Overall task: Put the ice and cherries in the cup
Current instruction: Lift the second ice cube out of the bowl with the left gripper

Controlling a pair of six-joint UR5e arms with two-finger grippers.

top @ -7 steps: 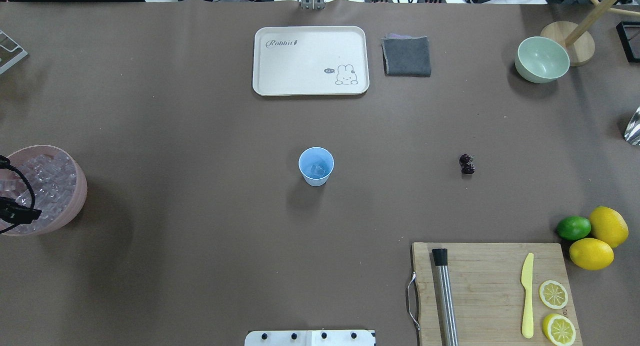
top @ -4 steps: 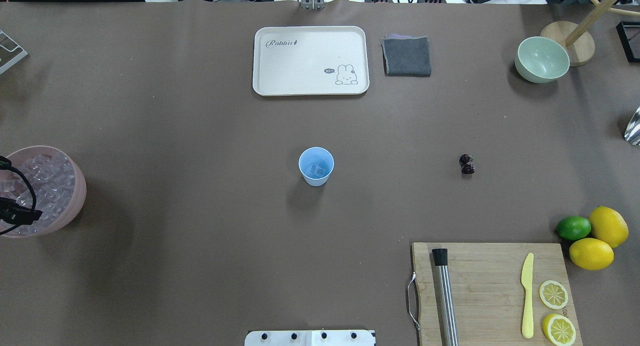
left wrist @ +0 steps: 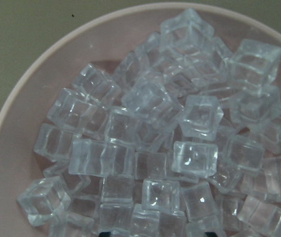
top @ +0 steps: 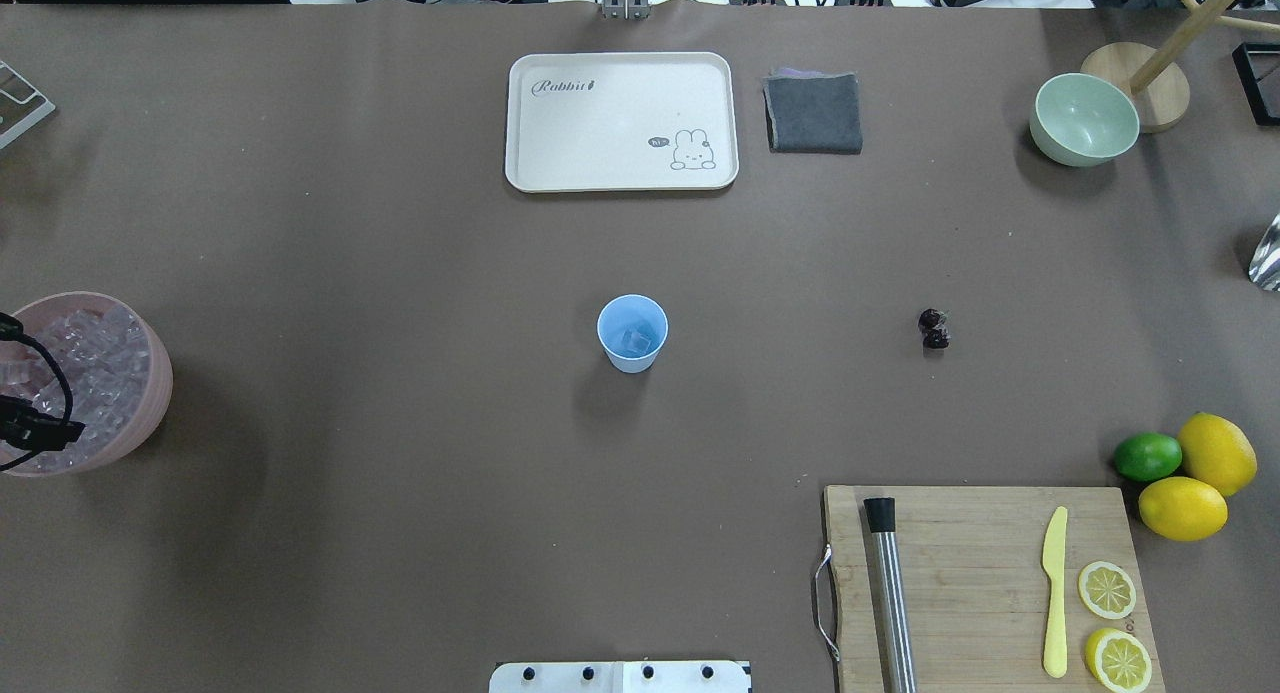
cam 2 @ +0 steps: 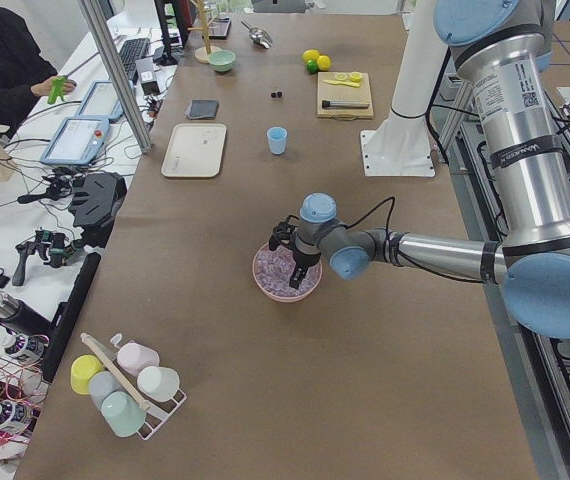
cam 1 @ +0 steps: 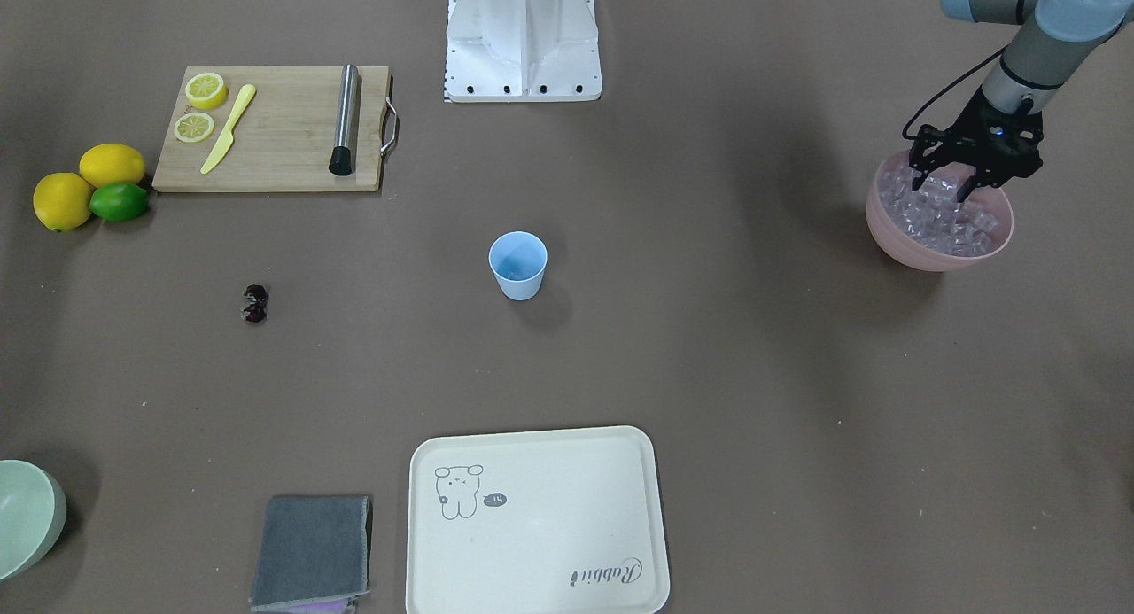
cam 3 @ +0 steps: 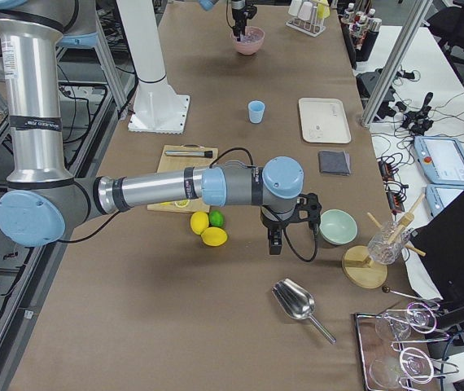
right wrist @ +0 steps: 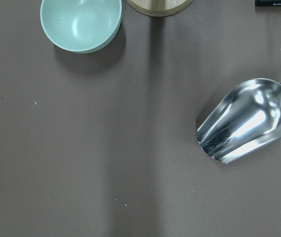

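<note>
Left tool: the left tool (cam 1: 950,184) hangs with its jaws spread over the pink bowl (cam 1: 921,255), tips down among the top cubes and nothing gripped
Just changed: over the last second the tool has barely moved, and the bowl has shifted very slightly on the counter (top: 400,273)
Ice: the ice (left wrist: 145,148) fills the bowl at the counter's left end; a cube or so appears to lie already in the cup
Cup: the cup (top: 630,361) stands upright mid-counter, well apart from the bowl, where it stood a second ago
Cherries: the cherries (top: 934,329) lie on the counter off toward the robot's right of the cup, well apart from it, unmoved
Right tool: the right tool (cam 3: 275,240) hovers near a metal scoop (right wrist: 246,121) and a pale-green bowl (right wrist: 81,22); it is open
Meaning: another cube looks about to be pinched, so the ice step is likely under way and the cherry step not begun
</note>
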